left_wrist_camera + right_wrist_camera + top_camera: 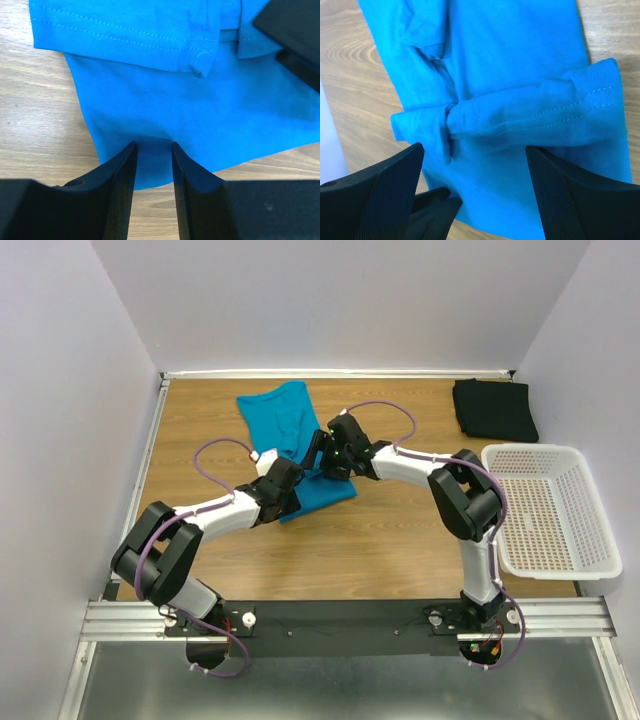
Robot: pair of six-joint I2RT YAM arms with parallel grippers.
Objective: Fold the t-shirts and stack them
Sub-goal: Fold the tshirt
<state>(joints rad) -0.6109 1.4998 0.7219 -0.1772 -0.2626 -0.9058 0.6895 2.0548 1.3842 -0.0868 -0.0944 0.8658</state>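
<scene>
The teal-blue t-shirt lies partly folded at the middle back of the table, with a sleeve turned in over its body. The black t-shirt sits folded in the back right corner. My left gripper is at the teal shirt's near edge. Its fingers stand a narrow gap apart, with the flat hem showing between the tips. My right gripper hovers over the same end of the shirt from the right. It is wide open above the folded sleeve and holds nothing.
A white perforated basket stands at the right edge of the table, in front of the black shirt. Both grippers are close together, and the left fingers show beneath the right gripper. White walls enclose the table on three sides.
</scene>
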